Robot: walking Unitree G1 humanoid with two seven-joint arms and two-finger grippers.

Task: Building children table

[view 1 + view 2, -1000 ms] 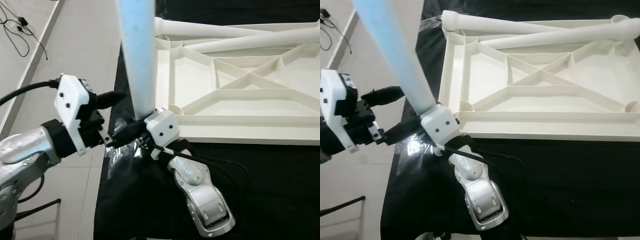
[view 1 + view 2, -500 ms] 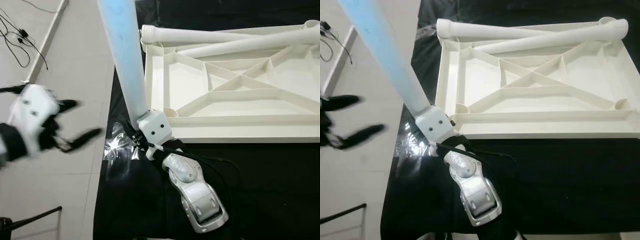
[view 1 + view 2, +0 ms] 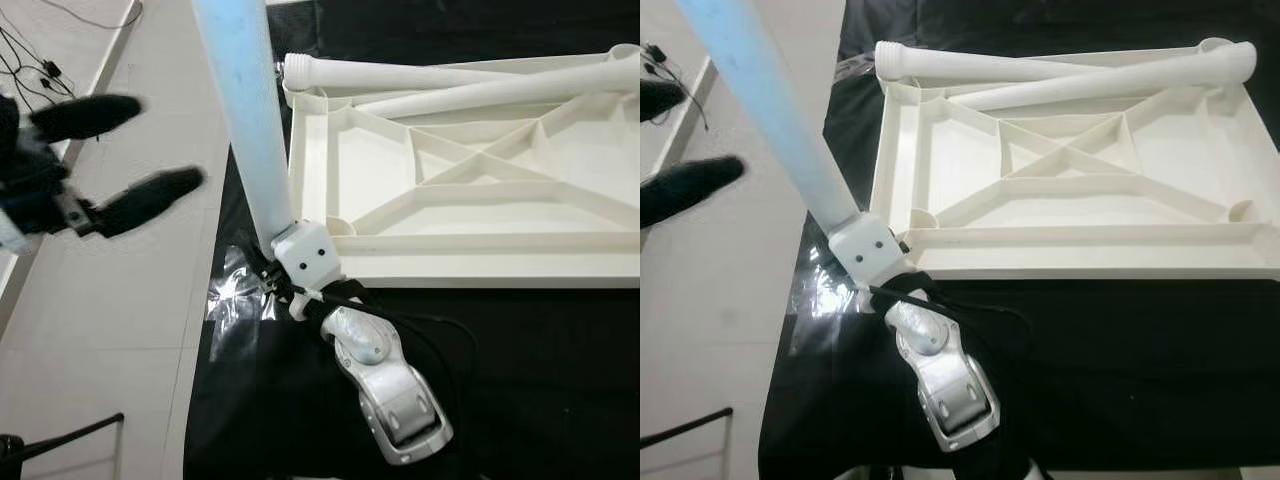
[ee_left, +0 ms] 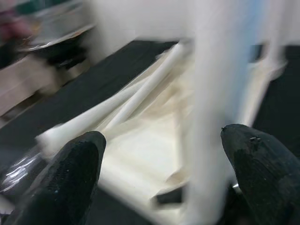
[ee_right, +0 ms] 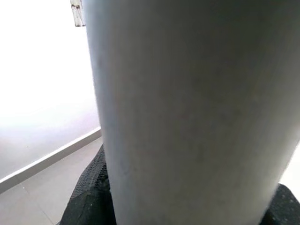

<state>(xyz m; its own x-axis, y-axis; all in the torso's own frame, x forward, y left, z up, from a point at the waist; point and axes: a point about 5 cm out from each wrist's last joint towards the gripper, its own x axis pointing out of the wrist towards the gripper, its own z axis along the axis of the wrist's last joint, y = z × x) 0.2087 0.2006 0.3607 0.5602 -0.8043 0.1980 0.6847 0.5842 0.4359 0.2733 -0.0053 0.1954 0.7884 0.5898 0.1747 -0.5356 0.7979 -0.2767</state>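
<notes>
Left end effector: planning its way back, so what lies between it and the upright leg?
Only bare pale floor separates the left end effector from the upright leg, seen in the left eye view.

black cloth [image 3: 540, 380]; crinkled plastic wrap [image 3: 235, 295]; floor cables [image 3: 35, 65]

From my station I saw the left gripper [image 3: 120, 160] pull away from the upright table leg [image 3: 245, 120]. 1 second earlier its open fingers sat right beside the leg's base, next to the right gripper [image 3: 275, 270]. Half a second later it had swung out over the floor [image 3: 110, 330], and it then rose higher and farther left, its 2 fingers spread wide, well apart from the leg.
</notes>
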